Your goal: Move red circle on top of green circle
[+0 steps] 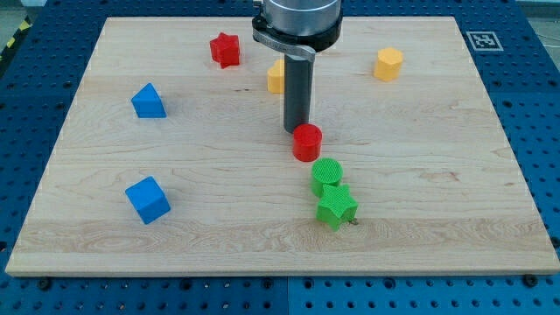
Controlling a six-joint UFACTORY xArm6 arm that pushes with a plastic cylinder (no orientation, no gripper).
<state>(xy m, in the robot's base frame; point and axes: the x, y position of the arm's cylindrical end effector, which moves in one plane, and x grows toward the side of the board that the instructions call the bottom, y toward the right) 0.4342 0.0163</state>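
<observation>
Tip touching red circle, green circle just below

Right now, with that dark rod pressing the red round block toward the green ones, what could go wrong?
My tip sits just behind the red circle, slightly to its left, so the circle may slip off to the right. The green circle touches the green star; a hard push could shove both along.

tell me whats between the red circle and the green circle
Nothing: in the camera view only a narrow strip of bare board separates the red circle from the green circle.
</observation>
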